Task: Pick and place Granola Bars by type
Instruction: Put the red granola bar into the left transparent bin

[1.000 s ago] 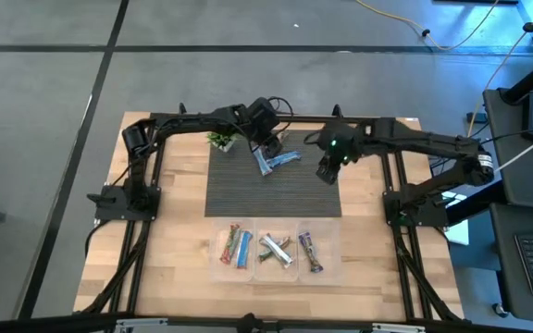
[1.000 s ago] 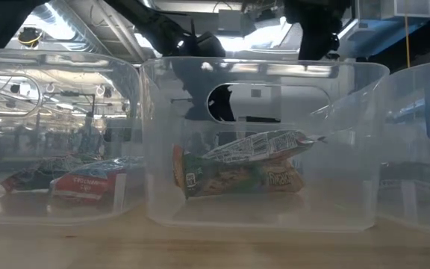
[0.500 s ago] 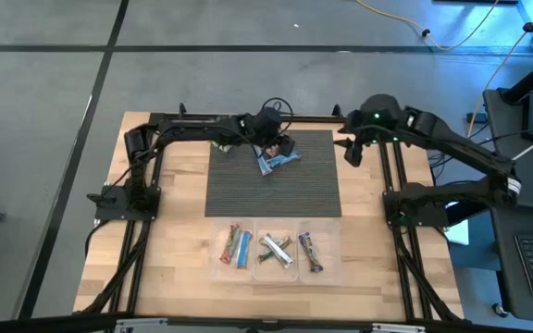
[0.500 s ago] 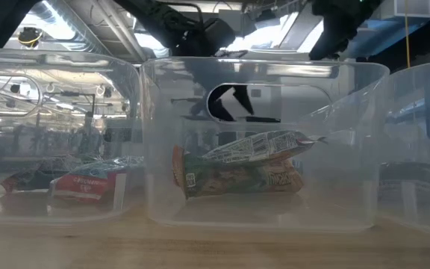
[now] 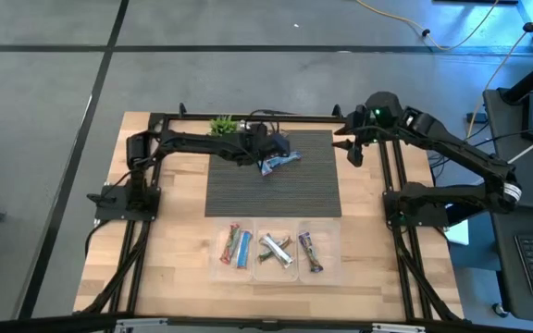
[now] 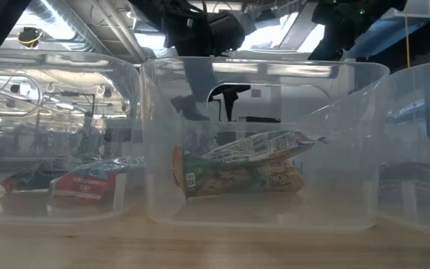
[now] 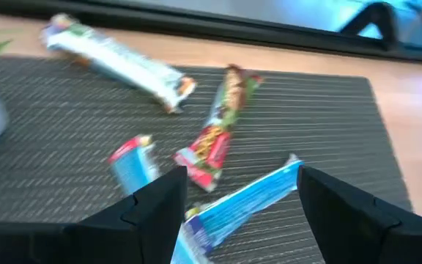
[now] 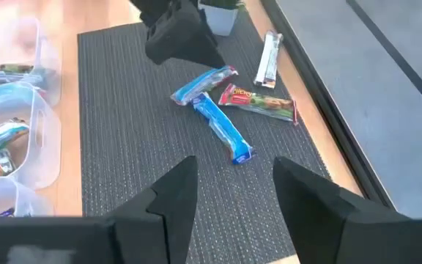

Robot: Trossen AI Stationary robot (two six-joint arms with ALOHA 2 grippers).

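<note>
Several granola bars lie flat on the dark ribbed mat [image 5: 276, 190] near its far edge: two blue ones [image 8: 204, 84] [image 8: 223, 130] crossing each other, a red one [image 8: 258, 104] and a silver-white one [image 8: 269, 59]. My left gripper [image 5: 266, 153] [image 7: 240, 180] hangs open just above and beside the blue bars, tilted down, touching nothing. At the mat's far right corner my right gripper [image 5: 354, 155] [image 8: 234, 167] stands open and empty, raised and tilted down toward the mat.
Three clear bins [image 5: 255, 268] stand side by side near the front edge, each holding sorted bars. The middle bin [image 6: 275, 217] has silver and green-brown bars. A small green plant [image 5: 222, 124] stands at the mat's far left corner. The mat's near half is bare.
My right gripper has drawn back from over the mat toward the table's far right, rising off the mat's right side. My left arm has swung away from the far edge, uncovering the plant, and its gripper has rolled about its own axis while staying by the blue bars.
</note>
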